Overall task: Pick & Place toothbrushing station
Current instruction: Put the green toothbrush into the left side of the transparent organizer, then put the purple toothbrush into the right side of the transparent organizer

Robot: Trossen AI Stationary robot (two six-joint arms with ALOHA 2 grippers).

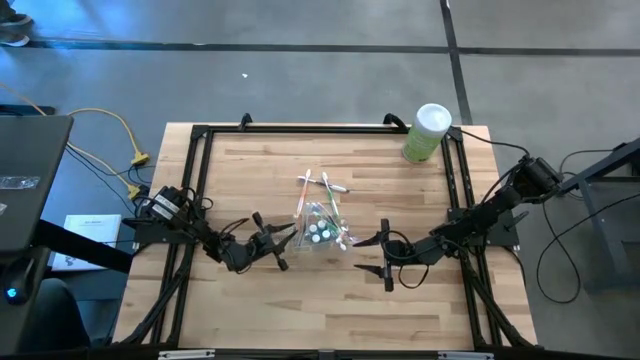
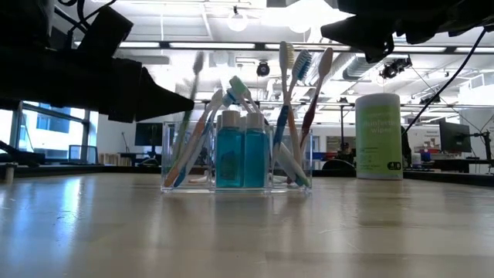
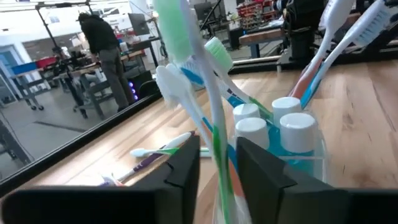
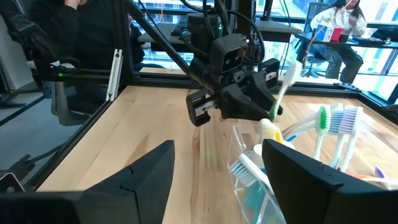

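The clear cup [image 1: 322, 230] stands on the wooden table, holding several pastel toothbrushes and small blue white-capped tubes [image 2: 239, 154]. My left gripper [image 1: 292, 234] is at the cup's left side, partly open around a white-and-green toothbrush [image 3: 186, 56] that stands up out of the cup. It also shows in the right wrist view [image 4: 267, 106]. My right gripper [image 1: 385, 256] is open and empty, a little to the right of the cup. A few loose toothbrushes [image 1: 318, 185] lie flat on the table beyond the cup. My left gripper has the toothbrush's handle [image 3: 216, 146], about mid-length, between its two parted fingers [image 3: 186, 165]. The fingers come about level from the table's left and lie across the handle. The brush stands nearly upright, its head above the fingers [image 4: 289, 71] and its lower part down in the cup [image 2: 179, 166].
A tall pale-green canister with a white lid [image 1: 428, 132] stands at the table's far right corner. A black frame rail [image 1: 200, 170] runs round the table. Bare wood lies toward the near edge [image 1: 320, 310]. People show in the room beyond.
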